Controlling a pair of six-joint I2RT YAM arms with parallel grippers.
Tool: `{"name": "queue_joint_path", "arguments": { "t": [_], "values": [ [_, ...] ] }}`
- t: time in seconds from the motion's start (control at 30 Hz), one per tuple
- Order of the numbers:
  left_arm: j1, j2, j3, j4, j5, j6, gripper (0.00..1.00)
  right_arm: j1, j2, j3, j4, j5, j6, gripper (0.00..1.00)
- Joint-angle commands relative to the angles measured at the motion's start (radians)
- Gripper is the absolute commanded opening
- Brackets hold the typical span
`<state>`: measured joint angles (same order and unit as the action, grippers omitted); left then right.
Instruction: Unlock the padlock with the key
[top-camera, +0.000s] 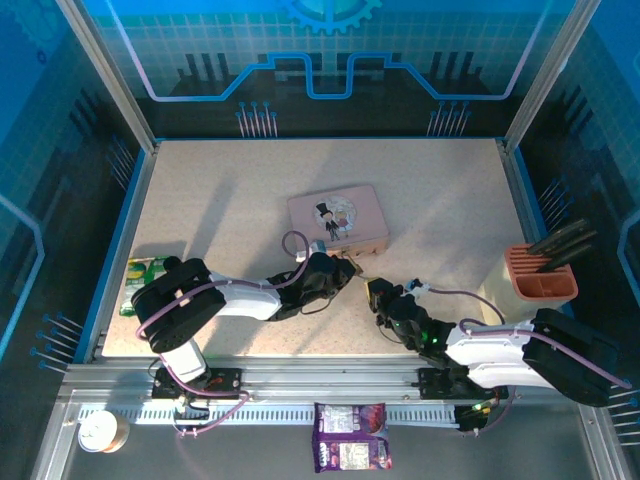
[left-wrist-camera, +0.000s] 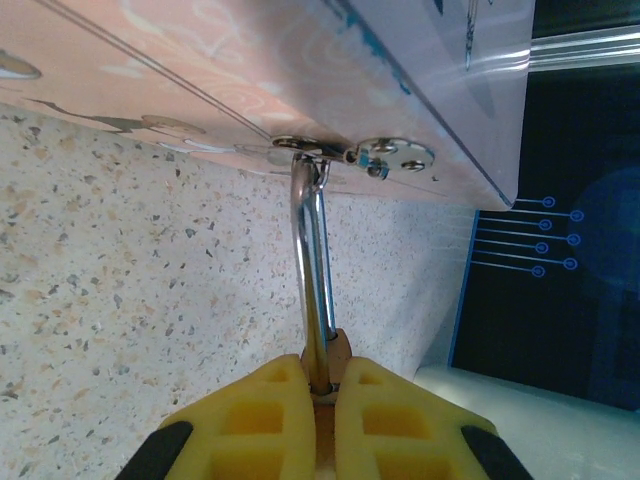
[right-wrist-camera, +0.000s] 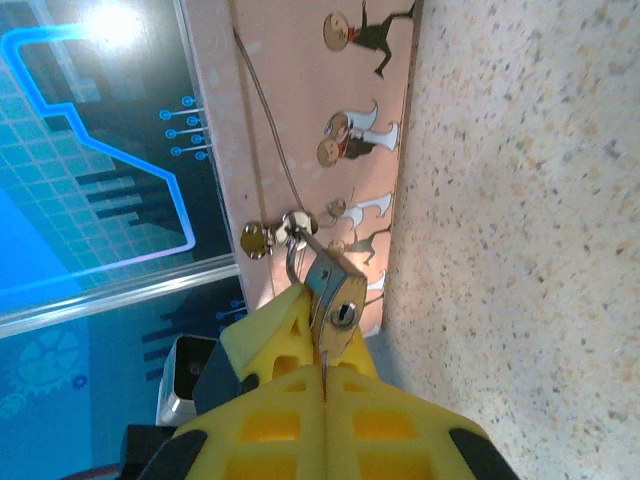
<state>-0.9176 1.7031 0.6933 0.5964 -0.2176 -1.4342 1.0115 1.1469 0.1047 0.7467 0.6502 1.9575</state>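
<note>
The tin (top-camera: 337, 218) was pink, printed with cartoon figures. The table (top-camera: 450, 200) under the tin was speckled beige. The padlock (left-wrist-camera: 316, 270) on the tin had a silver shackle. The left gripper (left-wrist-camera: 322, 378) had yellow fingers.

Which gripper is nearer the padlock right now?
Left. The left gripper is clamped on the padlock hanging from the pink tin; the right gripper sits just short of it.

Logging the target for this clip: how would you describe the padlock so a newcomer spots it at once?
Find the pink tin mid-table; on its near side sits a small metal clasp. The padlock hangs from it by a thin silver shackle, the left hand pinching its brass body. Nothing else there has a keyhole.
</note>
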Motion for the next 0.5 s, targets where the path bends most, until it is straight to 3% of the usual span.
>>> {"name": "queue_joint_path", "arguments": {
  "t": [0.0, 0.13, 0.47],
  "values": [
    [-0.020, -0.003, 0.027, 0.139, -0.020, -0.018, 0.00, -0.021, -0.005, -0.019, 0.040, 0.055, 0.011, 0.00],
    [-0.022, -0.004, 0.018, 0.172, -0.033, -0.032, 0.00, -0.024, -0.034, -0.018, -0.025, 0.054, 0.025, 0.00],
    [-0.036, -0.002, 0.026, 0.184, -0.039, -0.052, 0.00, -0.035, -0.062, -0.028, 0.018, 0.076, -0.003, 0.00]
  ]
}}
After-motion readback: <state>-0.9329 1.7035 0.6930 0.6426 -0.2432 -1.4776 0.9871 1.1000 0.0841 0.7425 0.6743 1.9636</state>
